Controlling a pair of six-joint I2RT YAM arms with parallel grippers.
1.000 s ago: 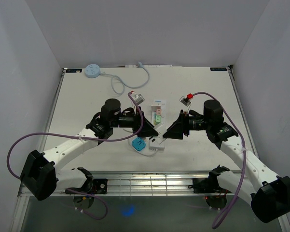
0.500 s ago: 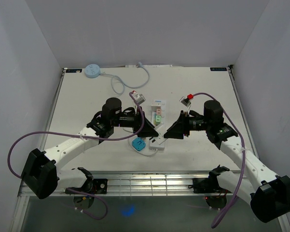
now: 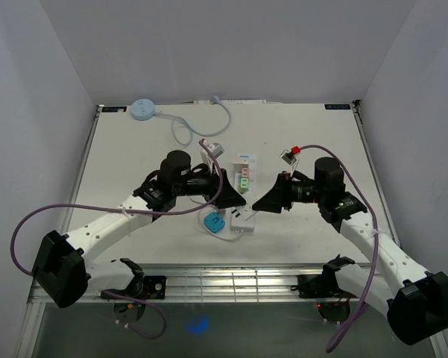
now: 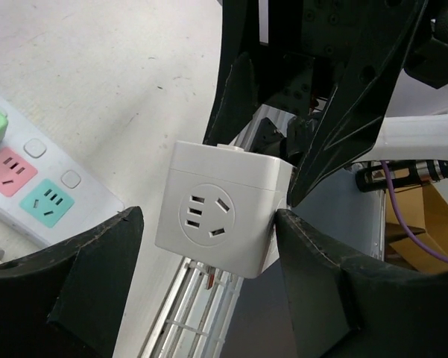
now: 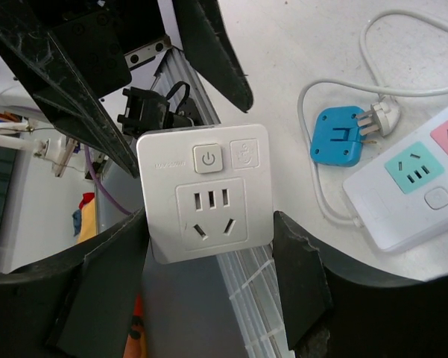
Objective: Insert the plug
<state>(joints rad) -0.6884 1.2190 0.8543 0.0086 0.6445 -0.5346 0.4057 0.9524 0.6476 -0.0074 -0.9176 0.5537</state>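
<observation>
A white cube socket adapter (image 3: 244, 218) hangs between both grippers above the table's near part. My right gripper (image 5: 209, 227) is shut on its two sides; its face with a power button (image 5: 209, 159) looks at the right wrist camera. My left gripper (image 4: 209, 224) is open around the same cube (image 4: 222, 209): its right finger (image 4: 313, 276) touches the cube and its left finger (image 4: 97, 283) stands a little off it. In the top view the left gripper (image 3: 237, 200) and right gripper (image 3: 259, 203) meet tip to tip. The white power strip (image 3: 242, 173) with green, pink and teal sockets lies beneath them.
A blue plug adapter (image 3: 214, 222) with a white plug and cable (image 5: 380, 112) lies beside the strip's near end (image 5: 425, 194). A round pale-blue device (image 3: 143, 109) with a white cable sits at the far left. The metal rail (image 3: 231, 280) runs along the table's near edge.
My left gripper has shifted slightly away from the near edge and its arm has turned a little. The right gripper has moved a little with the cube.
</observation>
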